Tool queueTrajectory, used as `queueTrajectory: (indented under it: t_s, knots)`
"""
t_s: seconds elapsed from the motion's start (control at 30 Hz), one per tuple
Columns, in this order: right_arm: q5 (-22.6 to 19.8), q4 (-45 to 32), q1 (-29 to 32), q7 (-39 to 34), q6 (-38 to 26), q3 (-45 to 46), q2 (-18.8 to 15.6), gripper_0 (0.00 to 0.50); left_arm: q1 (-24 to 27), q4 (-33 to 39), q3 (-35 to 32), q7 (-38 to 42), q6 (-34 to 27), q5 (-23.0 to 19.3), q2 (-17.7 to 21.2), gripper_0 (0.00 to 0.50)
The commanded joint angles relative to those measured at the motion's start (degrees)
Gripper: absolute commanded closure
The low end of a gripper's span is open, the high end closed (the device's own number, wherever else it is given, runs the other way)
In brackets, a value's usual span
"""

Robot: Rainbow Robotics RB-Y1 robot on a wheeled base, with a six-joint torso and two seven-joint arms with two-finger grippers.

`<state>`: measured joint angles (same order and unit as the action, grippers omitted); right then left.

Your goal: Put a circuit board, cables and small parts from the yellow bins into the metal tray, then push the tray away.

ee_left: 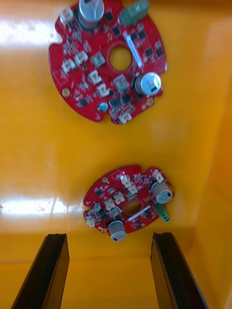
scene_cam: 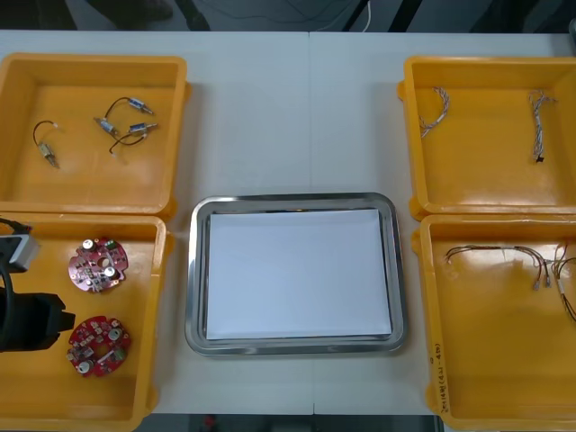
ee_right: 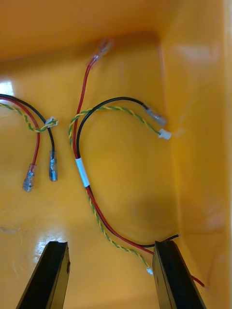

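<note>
Left pincer hangs over the near-left yellow bin, jaws wide apart with nothing in them, pointed at two circuit boards. The nearer one lies just ahead of the jaws. Stiff and light, but studded with delicate components, I'd say, so best pinched by the bare rim. Mid-worktop, the metal tray sits white inside, nothing loaded. Over right, the right pincer hovers low in the near-right yellow bin, jaws spread and empty, with a red and yellow cable trailing between them. Limp, light stuff; its white-banded middle looks the surest hold.
</note>
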<state>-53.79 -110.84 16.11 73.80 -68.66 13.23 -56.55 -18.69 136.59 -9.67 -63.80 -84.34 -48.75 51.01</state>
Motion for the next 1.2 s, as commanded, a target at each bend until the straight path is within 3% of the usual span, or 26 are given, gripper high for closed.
queueTrajectory:
  t_s: [0.03,0.37,0.63,1.2]
  knots:
    - [-0.27,-0.16,0.24,0.47,0.54,-1.1,-0.4,0.0,-2.58,1.84,2.38,-1.42,1.02,1.82,3.13,0.0]
    - [5.45,-0.16,0.15,-0.15,4.06,-5.23,0.83,0.0,-3.64,1.84,7.13,-0.01,3.48,6.03,4.71,0.0]
    - [4.83,1.42,-0.12,-0.23,4.76,-5.58,2.41,0.0,-3.64,1.84,11.08,1.83,5.94,9.11,5.07,0.0]
    - [4.04,5.37,-0.2,-0.85,11.7,-10.06,2.41,0.0,-3.64,0.52,18.02,5.7,10.69,14.91,6.38,0.0]
